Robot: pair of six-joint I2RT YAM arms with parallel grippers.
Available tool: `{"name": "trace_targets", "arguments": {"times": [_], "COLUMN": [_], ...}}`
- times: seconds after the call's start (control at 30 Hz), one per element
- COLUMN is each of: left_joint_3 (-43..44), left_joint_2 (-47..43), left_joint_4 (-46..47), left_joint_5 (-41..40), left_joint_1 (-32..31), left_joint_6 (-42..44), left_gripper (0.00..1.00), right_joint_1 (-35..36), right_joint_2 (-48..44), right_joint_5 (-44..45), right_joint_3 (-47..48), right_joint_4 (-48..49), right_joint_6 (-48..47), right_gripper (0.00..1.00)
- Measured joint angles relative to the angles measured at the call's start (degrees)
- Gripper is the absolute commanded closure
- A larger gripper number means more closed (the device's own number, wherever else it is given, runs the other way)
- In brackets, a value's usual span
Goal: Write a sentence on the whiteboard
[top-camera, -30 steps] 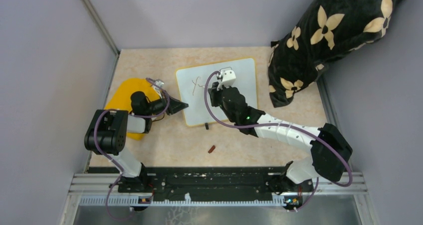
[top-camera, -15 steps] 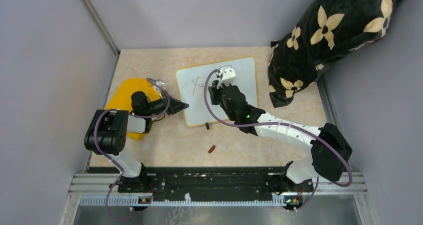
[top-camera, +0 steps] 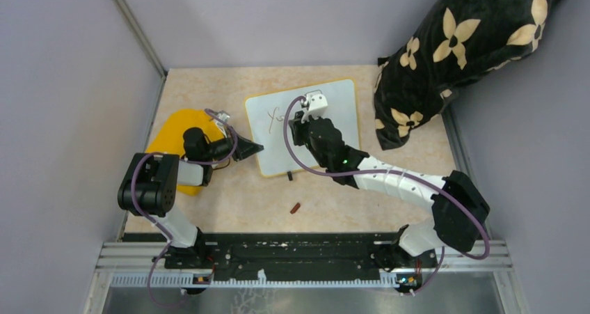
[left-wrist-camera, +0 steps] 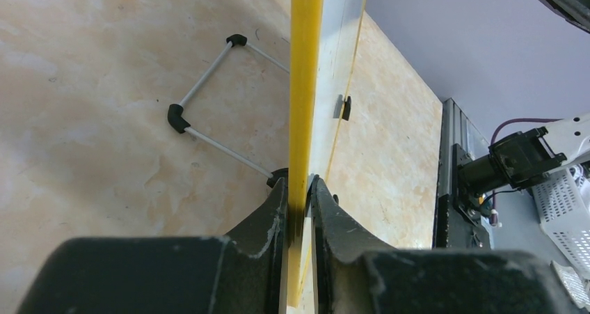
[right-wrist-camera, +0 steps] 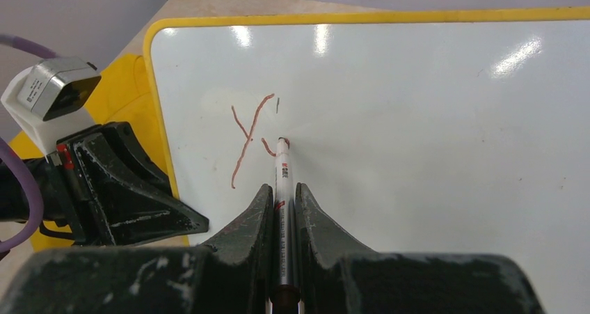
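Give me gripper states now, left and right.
Left gripper: closed, clamping the yellow-rimmed flat white whiteboard by its edge.
Right gripper: closed, holding a slim white marker pen, tip on the board.

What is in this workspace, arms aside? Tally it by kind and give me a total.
whiteboard: 1
marker: 1
yellow cloth: 1
black floral cushion: 1
small reddish-brown piece, lying loose, too small to identify: 1
Total: 5
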Motion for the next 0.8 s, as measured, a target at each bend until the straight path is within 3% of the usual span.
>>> {"name": "trace_targets", "arguments": {"times": [0.8], "left_joint_3": [0.00], "left_joint_2": [-0.11], "left_joint_4": [-0.17], "left_joint_5": [0.07], "left_joint_1": [-0.17], "left_joint_6": [0.35], "left_gripper": [1.00], "right_joint_1": [-0.11], "right_joint_2": [0.50], "right_joint_5": [-2.89], "right_joint_3": [0.39], "right_joint_4": [-0.11], "right_joint_6": [0.26], "right_gripper": [1.00]}}
